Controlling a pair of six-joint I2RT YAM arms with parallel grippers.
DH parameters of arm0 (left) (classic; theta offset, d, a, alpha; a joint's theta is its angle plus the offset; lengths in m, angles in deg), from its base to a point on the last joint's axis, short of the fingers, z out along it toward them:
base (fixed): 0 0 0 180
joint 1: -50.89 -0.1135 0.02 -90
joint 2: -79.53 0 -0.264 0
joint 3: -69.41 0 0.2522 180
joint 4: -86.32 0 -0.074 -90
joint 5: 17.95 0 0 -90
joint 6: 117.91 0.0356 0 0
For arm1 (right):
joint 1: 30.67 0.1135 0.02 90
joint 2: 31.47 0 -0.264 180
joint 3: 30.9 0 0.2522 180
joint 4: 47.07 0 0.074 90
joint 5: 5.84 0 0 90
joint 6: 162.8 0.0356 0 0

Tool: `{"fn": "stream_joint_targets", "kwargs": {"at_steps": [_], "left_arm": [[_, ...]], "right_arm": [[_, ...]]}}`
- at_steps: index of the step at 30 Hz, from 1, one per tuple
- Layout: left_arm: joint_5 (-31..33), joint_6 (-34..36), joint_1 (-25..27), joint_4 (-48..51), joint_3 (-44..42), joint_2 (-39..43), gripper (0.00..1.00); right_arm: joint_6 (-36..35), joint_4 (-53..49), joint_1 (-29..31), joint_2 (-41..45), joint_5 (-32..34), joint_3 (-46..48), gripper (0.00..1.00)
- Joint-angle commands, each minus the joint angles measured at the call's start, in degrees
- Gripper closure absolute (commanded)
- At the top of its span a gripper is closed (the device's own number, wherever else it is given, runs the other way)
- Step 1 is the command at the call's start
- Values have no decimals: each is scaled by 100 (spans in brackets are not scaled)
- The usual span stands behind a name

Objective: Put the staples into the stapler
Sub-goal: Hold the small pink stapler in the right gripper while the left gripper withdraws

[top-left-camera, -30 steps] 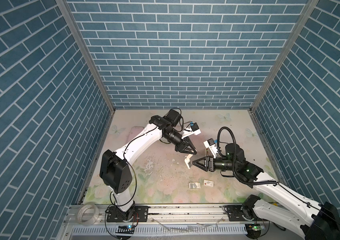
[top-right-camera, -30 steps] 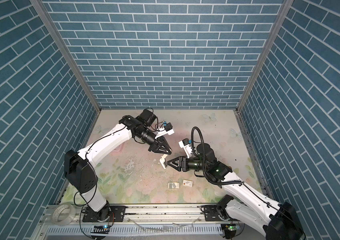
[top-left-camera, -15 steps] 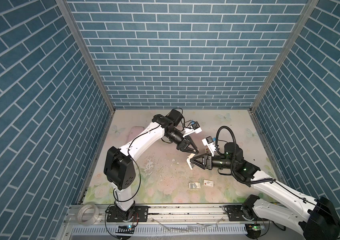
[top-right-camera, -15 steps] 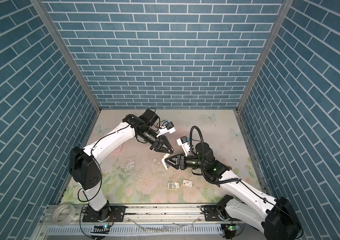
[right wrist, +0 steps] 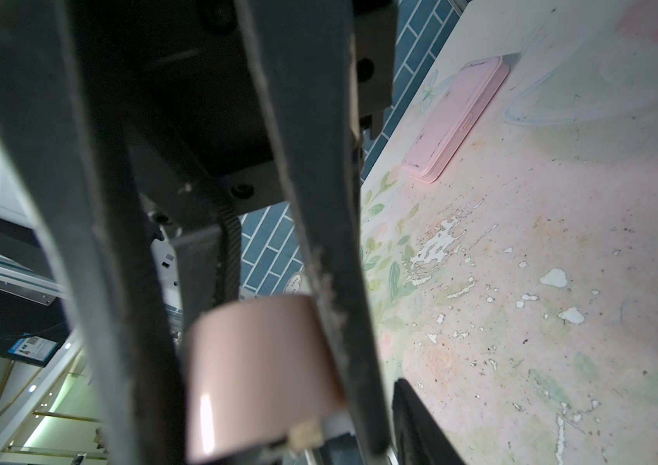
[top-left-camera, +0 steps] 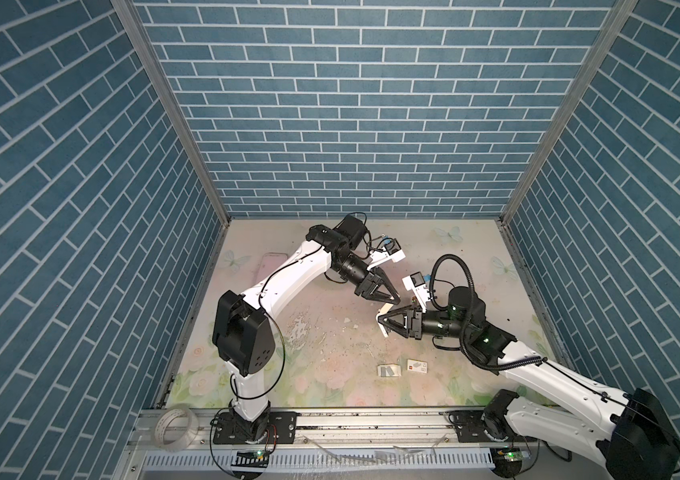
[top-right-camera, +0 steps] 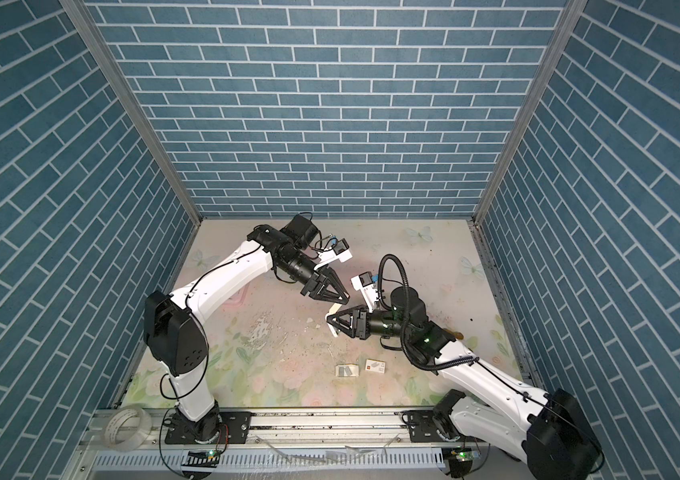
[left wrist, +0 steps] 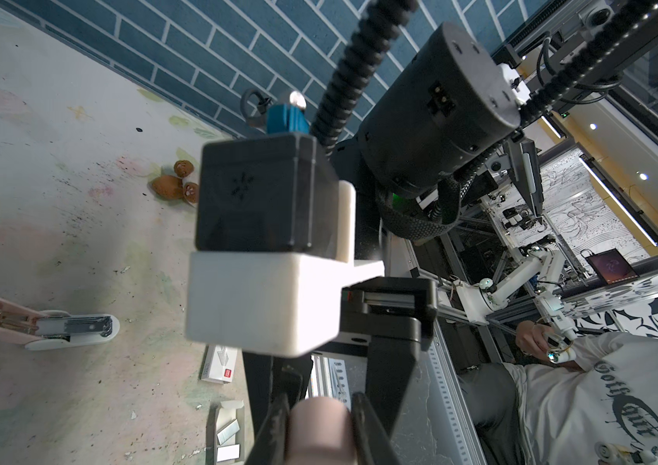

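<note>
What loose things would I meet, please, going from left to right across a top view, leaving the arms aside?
roll of clear tape on the front rail → flat pink case → cream-white cardboard tray of grey metal staples → flat white card sleeve with a red square mark

Left hand (top-left-camera: pixel 396 300) closed, near right hand (top-left-camera: pixel 379 328)
</note>
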Motion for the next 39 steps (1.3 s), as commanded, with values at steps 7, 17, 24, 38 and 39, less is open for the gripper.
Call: {"fn": "stream_joint_targets", "kwargs": {"at_steps": [7,17,24,38,39], "left_arm": [[-362,102,-26,226,146,-80,100],[-479,105,-26,272,226,-129,100],[-454,106,-26,263,219,-103,96],[380,-395,-342,-502,-333,484,40],[484,-478,-441,-576,-366,552,39]], "right_arm": [[253,693,46,-112,-103,129,61],[337,925,61,-153,-108,212,69],[306,891,64,-146,28,229,87],[-145,-270,55,-47,636,-46,91],[-232,-539,52,-57,715,-126,91]]}}
